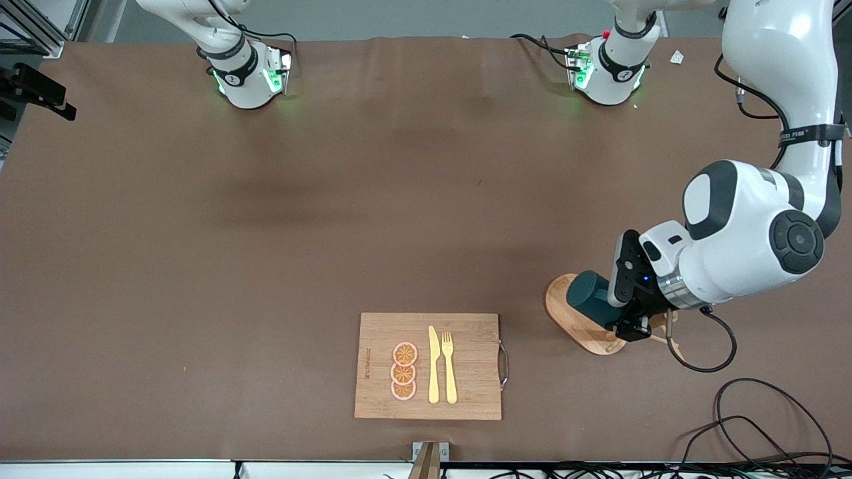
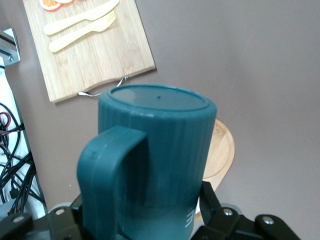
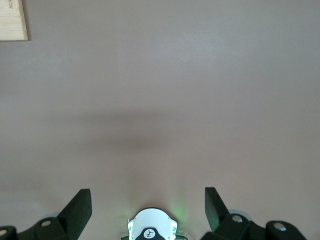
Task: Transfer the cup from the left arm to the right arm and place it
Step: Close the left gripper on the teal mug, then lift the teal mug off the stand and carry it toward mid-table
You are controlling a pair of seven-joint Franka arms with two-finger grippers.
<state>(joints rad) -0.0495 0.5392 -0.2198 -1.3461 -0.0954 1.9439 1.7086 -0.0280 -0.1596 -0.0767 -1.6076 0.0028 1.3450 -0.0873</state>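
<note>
The dark teal cup (image 1: 589, 296) lies on its side in my left gripper (image 1: 609, 303), just over the round wooden base of the peg rack (image 1: 574, 322) near the left arm's end of the table. In the left wrist view the cup (image 2: 155, 145) fills the middle, closed bottom away from the wrist and handle to one side, with my left gripper (image 2: 145, 212) shut on its body. Its inside is hidden. My right gripper (image 3: 147, 202) is open and empty, high over bare table; its fingers show at the far left edge of the front view.
A wooden cutting board (image 1: 379, 332) with a yellow knife (image 1: 433, 366), a yellow fork (image 1: 449, 367) and three orange slices (image 1: 403, 371) lies near the front edge. Black cables (image 1: 752, 426) trail at the left arm's end.
</note>
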